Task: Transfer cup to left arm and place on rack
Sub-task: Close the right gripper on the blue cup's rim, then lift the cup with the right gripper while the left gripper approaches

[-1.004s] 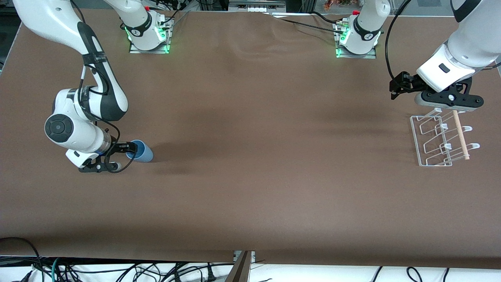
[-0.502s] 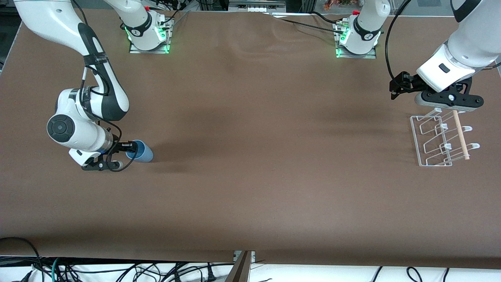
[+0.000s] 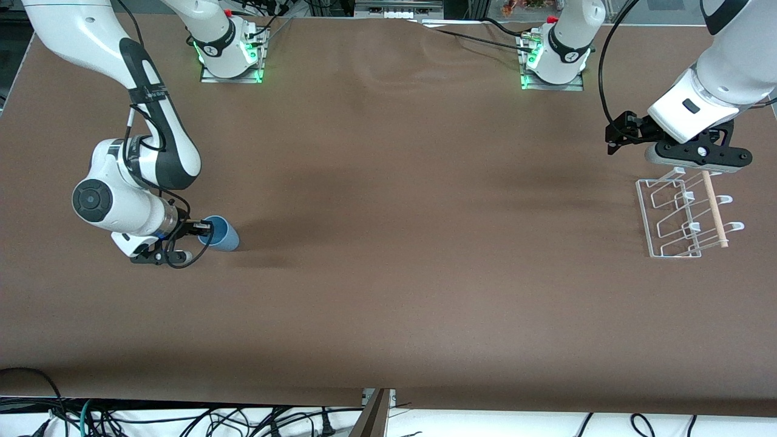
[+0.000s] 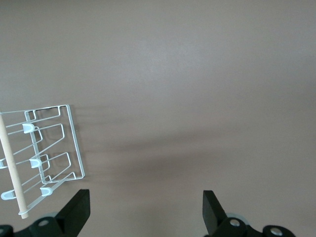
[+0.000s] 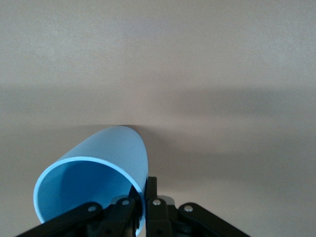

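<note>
The light-blue cup [image 3: 221, 234] is tilted on its side near the right arm's end of the table. My right gripper [image 3: 203, 229] is shut on its rim, one finger inside and one outside; the right wrist view shows the cup [image 5: 98, 177] pinched at its rim by the right gripper [image 5: 143, 197]. My left gripper [image 3: 692, 159] is open and empty, up in the air over the end of the rack [image 3: 686, 218] that lies farther from the front camera. The left wrist view shows the rack [image 4: 39, 158] with its wooden dowel and the left gripper [image 4: 145, 212] wide open.
The two arm bases [image 3: 229, 51] [image 3: 553, 57] stand along the table's edge farthest from the front camera. Cables hang under the nearest table edge [image 3: 376, 397]. The brown table [image 3: 400, 212] between the cup and the rack is bare.
My right arm has shifted slightly, and the cup in its gripper has moved a little toward the table's middle. The left arm has barely moved.
</note>
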Controlling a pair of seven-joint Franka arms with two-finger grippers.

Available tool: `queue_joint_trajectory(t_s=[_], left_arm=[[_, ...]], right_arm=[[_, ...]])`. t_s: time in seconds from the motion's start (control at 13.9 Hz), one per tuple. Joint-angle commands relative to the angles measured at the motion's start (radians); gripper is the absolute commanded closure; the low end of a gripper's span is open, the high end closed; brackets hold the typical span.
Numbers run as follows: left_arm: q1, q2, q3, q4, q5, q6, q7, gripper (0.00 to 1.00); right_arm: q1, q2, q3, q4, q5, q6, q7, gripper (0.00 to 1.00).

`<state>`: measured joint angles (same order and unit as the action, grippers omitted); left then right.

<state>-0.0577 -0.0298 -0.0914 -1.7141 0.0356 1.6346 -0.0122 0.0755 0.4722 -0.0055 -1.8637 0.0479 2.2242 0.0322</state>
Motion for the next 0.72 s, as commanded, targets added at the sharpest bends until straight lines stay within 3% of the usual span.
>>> queue_joint_trajectory(t_s=[0.0, 0.22, 0.43, 0.65], left_arm=[[0.003, 0.001, -0.002, 0.017, -0.016, -0.018, -0.003, 0.0], [0.003, 0.001, -0.002, 0.017, -0.016, -0.018, -0.005, 0.0], [0.001, 0.007, -0.005, 0.017, -0.016, -0.018, -0.002, 0.0], [-0.008, 0.05, -0.005, 0.019, -0.074, -0.035, -0.002, 0.0]], right_arm=[[0.0, 0.026, 0.008, 0.056, 0.024, 0.005, -0.003, 1.0], [0.006, 0.028, 0.047, 0.122, 0.137, -0.017, -0.002, 1.0], [0.013, 0.048, 0.111, 0.233, 0.185, -0.112, 0.003, 1.0], [0.047, 0.078, 0.145, 0.34, 0.323, -0.163, 0.086, 1.0]])
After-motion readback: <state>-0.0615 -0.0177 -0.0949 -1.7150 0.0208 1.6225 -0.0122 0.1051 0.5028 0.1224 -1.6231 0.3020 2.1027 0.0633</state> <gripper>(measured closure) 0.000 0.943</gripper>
